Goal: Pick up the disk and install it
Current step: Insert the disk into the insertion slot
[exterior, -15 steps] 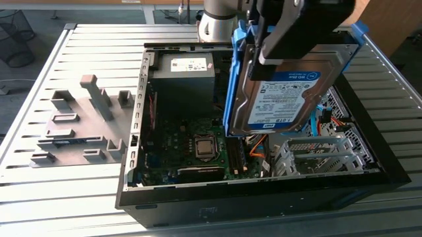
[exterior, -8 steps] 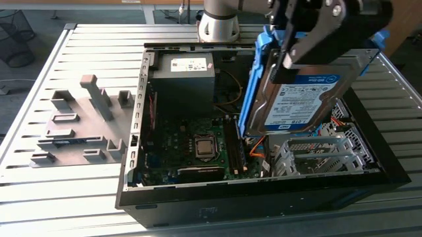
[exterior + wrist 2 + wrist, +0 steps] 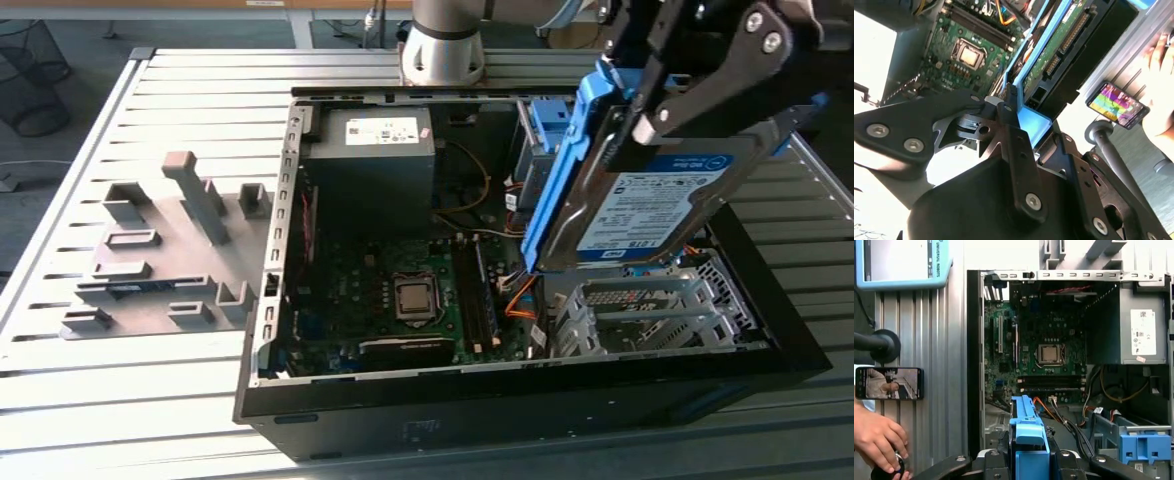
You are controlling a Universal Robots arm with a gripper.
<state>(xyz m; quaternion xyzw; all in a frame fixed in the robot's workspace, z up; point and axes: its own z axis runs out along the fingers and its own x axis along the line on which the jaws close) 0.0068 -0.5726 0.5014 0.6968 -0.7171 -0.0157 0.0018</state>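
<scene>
Closest, the hand (image 3: pixel 714 110) pinches the disk (image 3: pixel 654 200) by its upper end; the disk hangs tilted, long axis slanting steeply down from the hand, lower end just above the metal cage (image 3: pixel 627 320).

The disk (image 3: pixel 601 228) carries a white-and-blue label (image 3: pixel 671 192) with large characters and rows of small print that are too fine to make out. A white sticker (image 3: pixel 384 130) with small print lies on the dark grey box (image 3: pixel 374 175) inside the computer case (image 3: pixel 534 408). In the first wrist view, a line of dark lettering (image 3: pixel 936 259) runs along the rim of a blue-framed screen (image 3: pixel 899 260).
</scene>
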